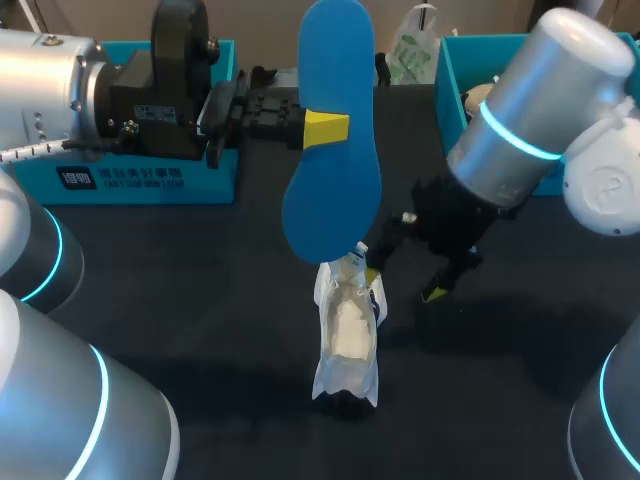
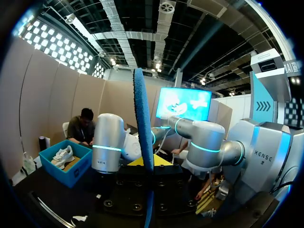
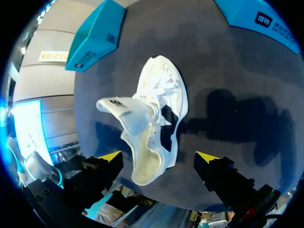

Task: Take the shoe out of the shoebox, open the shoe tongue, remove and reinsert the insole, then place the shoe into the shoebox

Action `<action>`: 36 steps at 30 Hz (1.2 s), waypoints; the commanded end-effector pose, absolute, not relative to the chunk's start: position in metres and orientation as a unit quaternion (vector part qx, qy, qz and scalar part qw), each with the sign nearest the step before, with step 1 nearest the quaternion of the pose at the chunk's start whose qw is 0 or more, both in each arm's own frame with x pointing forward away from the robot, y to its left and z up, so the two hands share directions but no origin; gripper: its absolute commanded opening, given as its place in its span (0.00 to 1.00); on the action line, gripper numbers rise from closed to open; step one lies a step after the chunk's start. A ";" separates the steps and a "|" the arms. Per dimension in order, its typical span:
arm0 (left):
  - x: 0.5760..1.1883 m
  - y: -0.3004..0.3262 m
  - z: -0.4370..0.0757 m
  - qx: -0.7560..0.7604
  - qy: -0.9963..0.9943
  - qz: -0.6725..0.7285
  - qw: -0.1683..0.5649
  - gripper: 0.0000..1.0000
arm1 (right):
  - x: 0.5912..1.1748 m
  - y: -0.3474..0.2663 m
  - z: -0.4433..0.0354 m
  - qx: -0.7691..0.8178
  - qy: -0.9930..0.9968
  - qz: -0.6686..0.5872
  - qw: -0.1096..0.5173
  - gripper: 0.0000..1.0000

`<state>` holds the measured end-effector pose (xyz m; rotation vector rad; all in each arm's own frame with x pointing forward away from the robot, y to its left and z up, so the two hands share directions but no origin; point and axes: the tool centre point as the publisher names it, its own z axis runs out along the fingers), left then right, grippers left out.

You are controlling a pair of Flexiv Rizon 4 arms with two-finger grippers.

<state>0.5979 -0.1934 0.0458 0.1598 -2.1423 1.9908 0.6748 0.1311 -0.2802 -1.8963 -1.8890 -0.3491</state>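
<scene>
Insole (image 1: 335,60) upright in left hand (image 1: 325,130), right hand (image 1: 403,283) spread over shoe (image 1: 348,330)

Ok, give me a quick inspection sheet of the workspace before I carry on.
Surface: dark table.
Job's things: white shoe on the table, tongue pulled open; blue insole out, held upright; blue shoebox back left, second shoebox back right.
Clutter: pale bag at the far edge.
End effectors: left end effector shut on the insole; right end effector open above the shoe.
Cables: white wrapped cable along the left arm.
Surroundings: person seated at the back, bright screen, partition walls.
</scene>
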 end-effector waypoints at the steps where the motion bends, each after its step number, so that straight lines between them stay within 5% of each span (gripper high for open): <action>1: 0.599 -0.195 0.045 0.054 -0.727 0.677 0.106 0.00 | 0.681 0.115 -0.261 -0.674 -0.652 -0.195 0.288 1.00; 4: 0.599 -0.195 0.045 0.054 -0.727 0.677 0.106 0.00 | 0.686 0.111 -0.251 -0.646 -0.639 -0.241 0.342 1.00; 17: 0.599 -0.195 0.045 0.054 -0.727 0.677 0.106 0.00 | 0.687 0.109 -0.246 -0.643 -0.634 -0.259 0.343 1.00; 36: 0.599 -0.195 0.045 0.054 -0.727 0.677 0.106 0.00 | 0.702 0.110 -0.182 -0.551 -0.603 -0.378 0.435 1.00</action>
